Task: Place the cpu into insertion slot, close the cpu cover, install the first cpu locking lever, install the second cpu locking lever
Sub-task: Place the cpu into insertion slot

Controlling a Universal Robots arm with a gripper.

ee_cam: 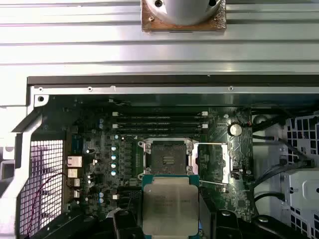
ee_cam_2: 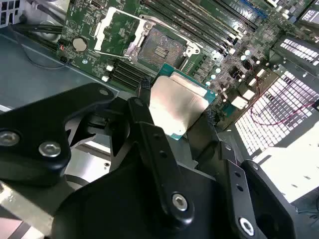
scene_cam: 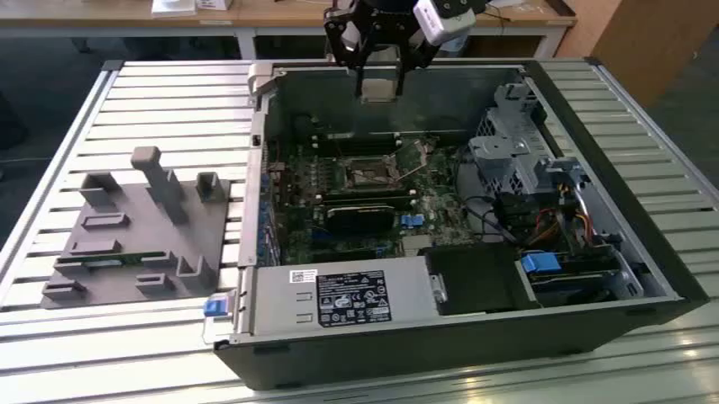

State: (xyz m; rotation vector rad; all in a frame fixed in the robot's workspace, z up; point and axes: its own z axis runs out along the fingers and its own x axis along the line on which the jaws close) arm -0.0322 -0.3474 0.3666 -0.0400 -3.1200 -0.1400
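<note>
Got the cpu (ee_cam_2: 177, 102) pinched by two opposite edges between the fingers (ee_cam_2: 149, 129) of the gripper (scene_cam: 379, 94), metal lid up and lying about flat. Hanging high over the open computer case (scene_cam: 612, 177) in the exterior view, up by the far wall and well apart from the board. Going by the first wrist view, puts the insertion slot (ee_cam: 167, 157) just past the chip's leading edge and clearly lower, so below and a bit forward of the fingers. Seems squared up too, with chip edges roughly parallel to the slot's rim. Nothing in the slot as far as can be told, just the bare contact field. Shows the cpu cover (ee_cam_2: 101, 29) swung open on its hinge, lying beside the slot on the green motherboard (ee_cam: 99, 149). Looks to have the thin locking levers (ee_cam: 214, 183) released as well, though hard to be sure of both. Inside the case: board, drive cage, power supply (scene_cam: 337, 296). Over on the exterior view's left of the tabletop (scene_cam: 168, 93), a grey fixture block (scene_cam: 124, 252) full of slots; can't tell what's in them.
</note>
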